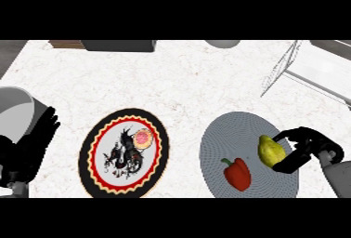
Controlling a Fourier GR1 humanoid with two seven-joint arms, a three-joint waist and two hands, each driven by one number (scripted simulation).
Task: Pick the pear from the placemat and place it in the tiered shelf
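Curling round the yellow-green pear (269, 149), the black right hand (310, 145) clasps its right side on the round grey placemat (226, 137).

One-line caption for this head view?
Right hand curls round the pear on the grey placemat, red pepper beside it.

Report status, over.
Right hand curled round pear, on grey placemat. Left hand open, resting left edge. Red pepper beside pear.
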